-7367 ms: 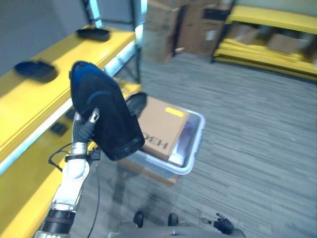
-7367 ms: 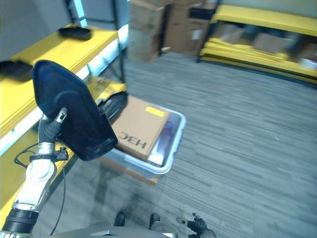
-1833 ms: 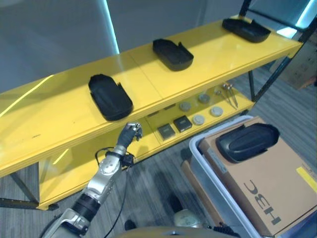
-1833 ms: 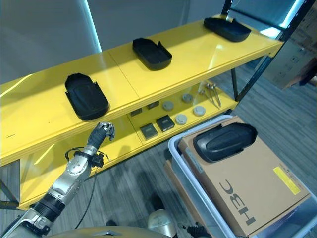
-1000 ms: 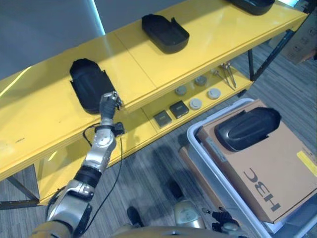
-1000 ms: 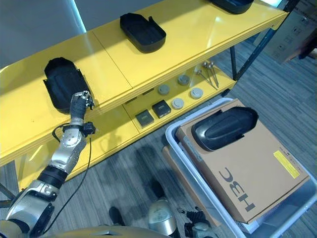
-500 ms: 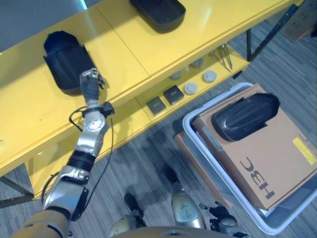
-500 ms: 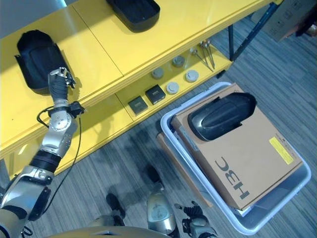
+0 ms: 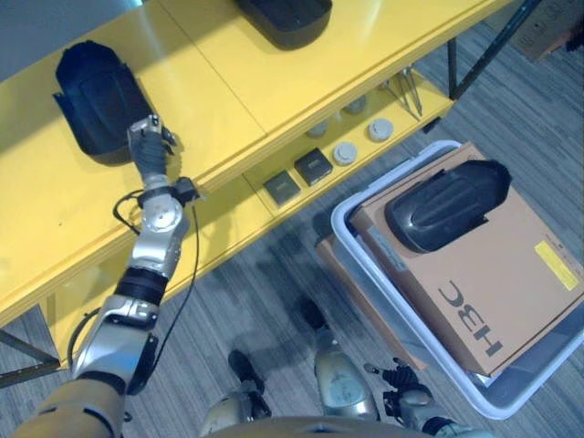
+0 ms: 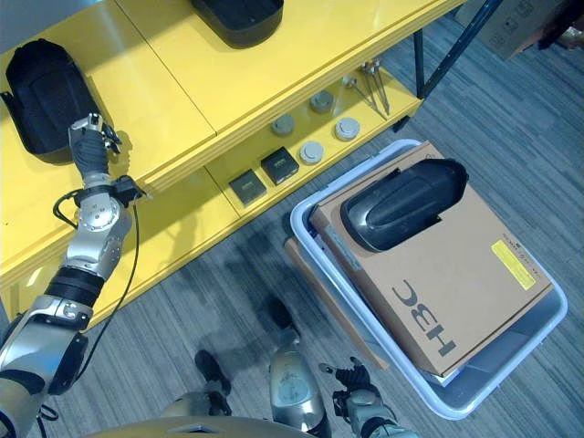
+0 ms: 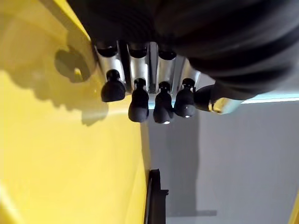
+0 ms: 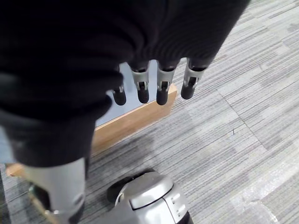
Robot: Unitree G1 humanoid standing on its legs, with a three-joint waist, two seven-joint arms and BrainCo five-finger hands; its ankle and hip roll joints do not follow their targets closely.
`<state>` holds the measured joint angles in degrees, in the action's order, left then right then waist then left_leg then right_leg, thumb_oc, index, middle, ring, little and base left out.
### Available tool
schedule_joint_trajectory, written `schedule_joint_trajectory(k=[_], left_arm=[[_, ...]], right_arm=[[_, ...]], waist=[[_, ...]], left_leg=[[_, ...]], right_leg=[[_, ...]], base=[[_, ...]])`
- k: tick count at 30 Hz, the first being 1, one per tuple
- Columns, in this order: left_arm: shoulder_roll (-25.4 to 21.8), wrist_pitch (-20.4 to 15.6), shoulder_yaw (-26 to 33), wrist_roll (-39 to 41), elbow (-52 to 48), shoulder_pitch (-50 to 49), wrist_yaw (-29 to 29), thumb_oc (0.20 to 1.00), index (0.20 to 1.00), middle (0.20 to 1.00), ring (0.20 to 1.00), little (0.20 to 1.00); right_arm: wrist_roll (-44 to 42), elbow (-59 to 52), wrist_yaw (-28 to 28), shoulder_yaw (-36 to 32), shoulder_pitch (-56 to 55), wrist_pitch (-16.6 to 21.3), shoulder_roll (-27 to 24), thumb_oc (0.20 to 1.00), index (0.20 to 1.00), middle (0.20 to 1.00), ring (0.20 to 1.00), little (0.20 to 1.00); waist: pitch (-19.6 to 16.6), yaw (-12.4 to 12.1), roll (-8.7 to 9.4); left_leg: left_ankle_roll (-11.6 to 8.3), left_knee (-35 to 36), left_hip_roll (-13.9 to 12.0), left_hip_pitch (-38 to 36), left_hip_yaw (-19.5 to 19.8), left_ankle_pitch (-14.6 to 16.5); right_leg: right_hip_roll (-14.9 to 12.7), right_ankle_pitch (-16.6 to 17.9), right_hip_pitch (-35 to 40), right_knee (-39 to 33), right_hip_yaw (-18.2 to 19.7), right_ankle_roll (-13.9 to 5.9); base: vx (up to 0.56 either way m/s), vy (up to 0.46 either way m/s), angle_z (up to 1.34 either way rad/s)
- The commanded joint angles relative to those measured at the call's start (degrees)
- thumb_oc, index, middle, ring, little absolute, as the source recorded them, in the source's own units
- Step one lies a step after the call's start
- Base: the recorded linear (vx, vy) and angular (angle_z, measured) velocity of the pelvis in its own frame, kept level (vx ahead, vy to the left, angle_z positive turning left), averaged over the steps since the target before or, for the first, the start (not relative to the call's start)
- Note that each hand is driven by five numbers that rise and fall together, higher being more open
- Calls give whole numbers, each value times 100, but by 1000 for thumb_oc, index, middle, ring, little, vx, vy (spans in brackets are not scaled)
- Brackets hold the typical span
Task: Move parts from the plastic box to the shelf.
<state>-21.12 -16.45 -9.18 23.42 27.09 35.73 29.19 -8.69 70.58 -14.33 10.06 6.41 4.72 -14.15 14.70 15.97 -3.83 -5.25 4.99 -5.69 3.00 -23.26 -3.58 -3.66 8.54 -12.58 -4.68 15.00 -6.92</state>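
Dark letters on cardboard box (image 10: 484,297)

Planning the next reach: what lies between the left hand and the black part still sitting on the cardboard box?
In the left eye view, between the left hand and the black part lie the yellow shelf's front edge and, on its lower level, two dark blocks.

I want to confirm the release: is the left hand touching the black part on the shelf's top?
Touching. The right eye view shows the left hand against the black part's edge.
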Motion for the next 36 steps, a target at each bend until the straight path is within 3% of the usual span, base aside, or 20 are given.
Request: schedule_joint_trajectory(k=[1,2,3,8,16,19,22,26,28,29,30,31,32,34,36], left_arm=[[-11,-131,-54,-382,-556,-355,-291,533,533,533,533,533],[63,-112,-101,-446,-779,-532,-386,956,956,956,956,956],[104,-91,-128,-516,-984,-701,-471,1000,1000,1000,1000,1000],[118,10,-245,-1065,-1684,-1356,-749,1000,1000,1000,1000,1000],[-6,159,-473,-1469,-2420,-2504,-1361,1000,1000,1000,1000,1000],[-144,226,-581,-1658,-2425,-2673,-1508,1000,1000,1000,1000,1000],[-330,243,-701,-1936,-2337,-2536,-1457,1000,1000,1000,1000,1000],[-421,198,-756,-2080,-2268,-2397,-1352,1000,1000,1000,1000,1000],[-573,189,-725,-2181,-2202,-2260,-1253,1000,1000,1000,1000,1000],[-585,209,-660,-2215,-2135,-2264,-1183,1000,1000,1000,1000,1000],[-582,225,-582,-2182,-2099,-2293,-1157,1000,1000,1000,1000,1000],[-581,225,-580,-2182,-2099,-2295,-1157,1000,1000,1000,1000,1000],[-556,238,-496,-2155,-2061,-2343,-1127,1000,1000,1000,1000,1000],[-384,241,-151,-1997,-1923,-2609,-1016,1000,1000,1000,1000,1000],[-325,238,-18,-1960,-1880,-2729,-986,1000,1000,1000,1000,1000]], right_arm=[[-102,179,-78,-88,-188,-46,-122,1000,1000,1000,1000,1000],[-103,190,-58,-145,-225,-57,-122,1000,1000,1000,1000,1000],[-104,198,-36,-196,-259,-70,-117,1000,1000,1000,1000,1000],[-73,221,12,-310,-384,-97,-76,1000,1000,1000,1000,1000],[-262,159,98,-581,-644,-70,92,1000,1000,1000,1000,1000],[-276,196,133,-608,-785,-65,179,1000,1000,1000,1000,1000],[-252,254,126,-615,-906,-89,279,1000,1000,1000,1000,1000],[-274,216,98,-565,-888,-67,350,1000,1000,1000,1000,1000],[-308,218,68,-586,-965,-39,432,1000,1000,1000,1000,1000],[-365,206,55,-626,-998,-9,458,1000,1000,1000,1000,1000],[-335,204,48,-621,-1012,-11,461,1000,1000,1000,1000,1000],[-334,203,47,-620,-1014,-12,460,1000,1000,1000,1000,1000],[-234,220,42,-583,-1016,-25,433,1000,1000,1000,1000,1000],[-9,300,-6,-578,-939,-95,382,1000,1000,1000,1000,1000],[18,310,-19,-602,-927,-95,372,1000,1000,1000,1000,1000]], waist=[[-320,-121,-2],[-378,-152,5],[-448,-189,0],[-668,-336,124],[-961,-580,495],[-928,-583,622],[-756,-402,776],[-661,-335,820],[-582,-372,775],[-561,-388,734],[-561,-438,718],[-558,-436,723],[-583,-482,715],[-653,-637,709],[-698,-669,720]], left_leg=[[-137,1,-254,-337,577,132],[-122,1,-243,-415,618,162],[-103,1,-223,-492,672,195],[-17,1,-148,-756,814,320],[164,1,4,-987,932,506],[240,1,98,-918,926,521],[346,1,213,-757,856,533],[325,1,157,-640,657,522],[329,1,67,-620,275,475],[348,1,-28,-610,28,402],[366,1,-81,-615,-129,349],[365,1,-77,-621,-128,352],[354,-3,-83,-687,-153,466],[390,-41,-131,-693,-619,376],[384,-53,-116,-705,-766,358]], right_leg=[[-35,-536,406,273,-247,-161],[-56,-570,504,307,-300,-157],[-76,-609,599,339,-358,-153],[-172,-738,905,491,-556,-182],[-403,-713,1227,496,-733,-378],[-487,-530,1120,490,-693,-513],[-510,86,684,715,-392,-763],[-406,447,369,681,-273,-808],[-340,125,147,900,-1217,-616],[-226,-367,175,1457,-1826,-412],[-246,-597,212,1768,-2180,-317],[-253,-620,203,1800,-2179,-316],[-323,-900,357,1995,-2392,-322],[-553,-1081,709,2309,-2961,-246],[-553,-1064,851,2123,-2963,-279]], base=[[60,33,6],[65,33,14],[46,20,24],[13,52,35],[-37,92,15],[-104,138,7],[-158,155,3],[-139,70,-44],[-194,242,-138],[-246,195,-182],[-194,125,-204],[-74,64,-138],[-61,37,-127],[-164,-24,-79],[-60,-66,-110]])
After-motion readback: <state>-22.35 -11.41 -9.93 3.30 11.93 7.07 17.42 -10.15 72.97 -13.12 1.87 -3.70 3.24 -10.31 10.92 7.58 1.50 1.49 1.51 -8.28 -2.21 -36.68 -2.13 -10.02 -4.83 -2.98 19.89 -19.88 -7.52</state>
